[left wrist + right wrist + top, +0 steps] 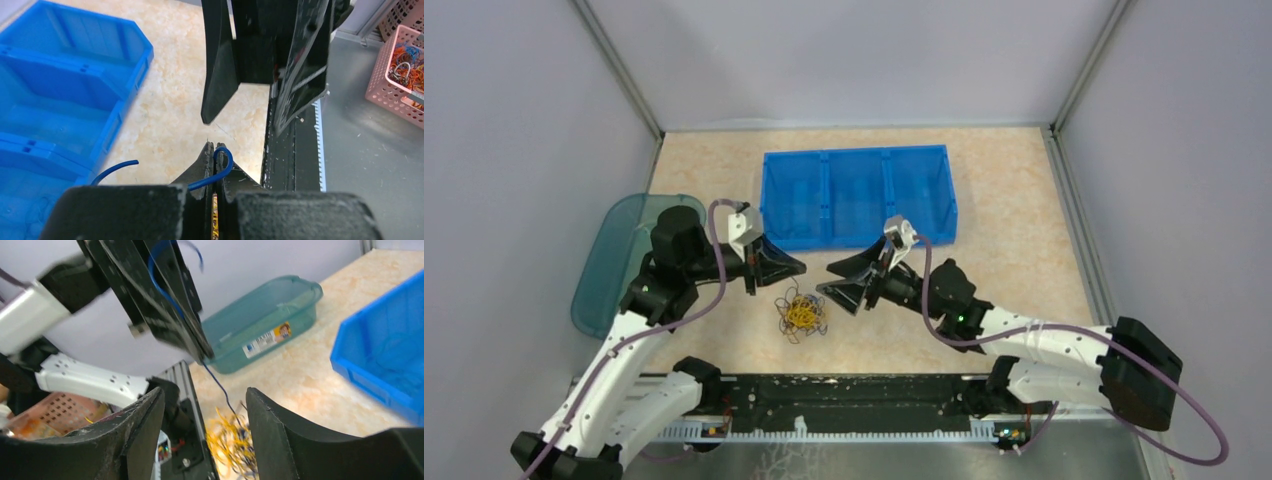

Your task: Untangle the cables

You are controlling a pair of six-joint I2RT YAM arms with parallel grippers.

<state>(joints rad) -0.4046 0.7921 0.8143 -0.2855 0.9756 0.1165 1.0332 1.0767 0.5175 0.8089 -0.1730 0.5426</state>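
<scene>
The cables [802, 314] lie as a small yellow-orange, blue and dark tangle on the table between the arms. My left gripper [798, 266] hangs above the tangle, shut on a blue wire [223, 169] that loops out past its closed tips [214, 146]. In the right wrist view this blue wire [217, 382] runs from the left gripper [202, 354] down to the blurred tangle [235, 440]. My right gripper [839, 282] is open and empty, facing the left gripper, its fingers [145, 425] spread in the air, well above the tangle and to its right.
A blue three-compartment bin [856, 196] stands behind the grippers. A teal tub [619, 255] sits at the left edge. A pink basket [400, 75] with more wires stands off the table on a grey surface. A black rail [844, 395] runs along the near edge.
</scene>
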